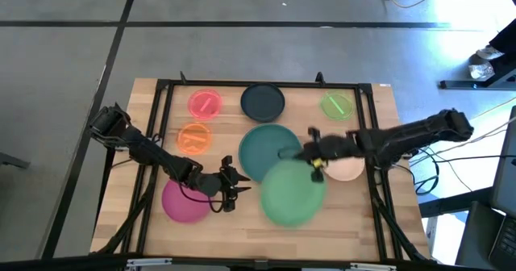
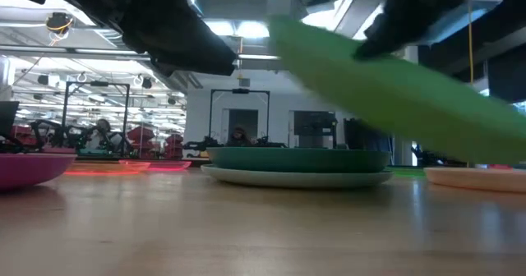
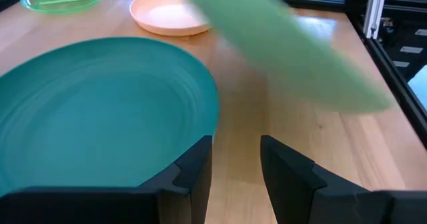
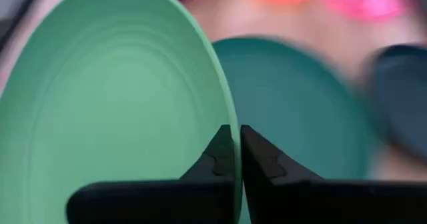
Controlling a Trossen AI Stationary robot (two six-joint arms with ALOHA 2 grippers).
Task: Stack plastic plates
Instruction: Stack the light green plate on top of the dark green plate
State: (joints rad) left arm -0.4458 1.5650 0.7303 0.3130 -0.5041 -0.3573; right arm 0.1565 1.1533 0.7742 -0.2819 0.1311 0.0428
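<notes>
- Lying at the table's left are the magenta plate point(image 1: 184, 201), small orange plate point(image 1: 193, 137) and small red plate point(image 1: 205, 103).
- The left gripper point(image 1: 232, 192) is held beside the teal plate point(image 1: 270, 150), its fingers point(image 3: 197, 171) narrowly parted around nothing.
- The teal plate is seen resting on a pale grey plate point(image 2: 246, 176).
- The large green plate point(image 1: 293, 192) is pinched at its rim, tilted above the table, by the right gripper point(image 4: 237, 159).
- The peach plate point(image 1: 347, 170) lies rightmost.

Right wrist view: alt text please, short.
The right gripper pinches the rim of a large green plate, held tilted. Behind it lie a teal plate and a black plate, blurred.
</notes>
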